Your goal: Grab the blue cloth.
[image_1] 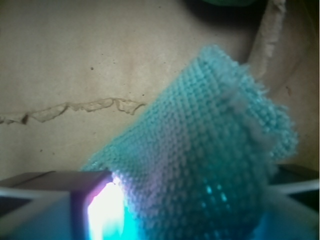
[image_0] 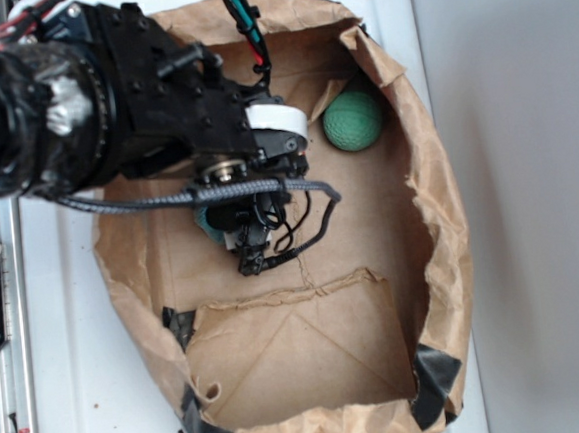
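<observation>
Inside the torn brown paper bag [image_0: 440, 215] on the white table [image_0: 67, 324], the exterior view shows the black robot arm [image_0: 110, 100] reaching down from the upper left, its gripper [image_0: 243, 242] low over the bag's floor near the middle. Only a sliver of the blue cloth [image_0: 206, 223] shows, peeking out teal at the left edge of the wrist hardware; the rest is hidden beneath the arm. The green ball [image_0: 352, 121] sits well apart, in the bag's upper right corner. From here it cannot be told whether the jaws are closed or how far the cloth is off the floor.

In the wrist view the blue cloth [image_1: 210, 150] fills the lower right, bunched and folded, rising between the two finger pads [image_1: 50, 192] at the bottom corners. The jaws appear to be still open around it, so the grab is not yet made. What seems left is closing the jaws on it, then lifting it clear, though contact with the floor cannot be judged. The cloth is pale teal terry, nubby, with a frayed hem [image_1: 250, 107] along one edge.
</observation>
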`<state>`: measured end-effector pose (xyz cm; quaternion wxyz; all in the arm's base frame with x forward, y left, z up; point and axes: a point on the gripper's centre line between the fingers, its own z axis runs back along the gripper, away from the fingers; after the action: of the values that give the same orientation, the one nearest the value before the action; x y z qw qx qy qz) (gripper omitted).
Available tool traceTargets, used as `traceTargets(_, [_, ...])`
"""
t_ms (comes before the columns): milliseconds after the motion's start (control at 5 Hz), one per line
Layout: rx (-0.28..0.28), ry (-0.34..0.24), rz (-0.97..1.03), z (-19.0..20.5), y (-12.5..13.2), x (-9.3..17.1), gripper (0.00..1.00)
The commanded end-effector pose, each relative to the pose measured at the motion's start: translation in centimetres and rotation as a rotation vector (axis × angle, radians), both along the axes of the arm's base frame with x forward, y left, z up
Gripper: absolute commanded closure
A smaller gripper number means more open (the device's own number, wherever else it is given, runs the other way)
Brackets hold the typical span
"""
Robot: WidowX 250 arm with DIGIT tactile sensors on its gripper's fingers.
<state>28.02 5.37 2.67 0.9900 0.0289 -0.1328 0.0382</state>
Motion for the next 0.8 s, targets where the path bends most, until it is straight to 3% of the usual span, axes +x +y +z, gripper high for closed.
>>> traceTargets(0, [-0.058, -0.036, -0.021, 3.9, -0.5, -1.4, 1.00])
traceTargets(600, [-0.181, -0.087, -0.066, 8.4, -2.6, -3.1, 1.00])
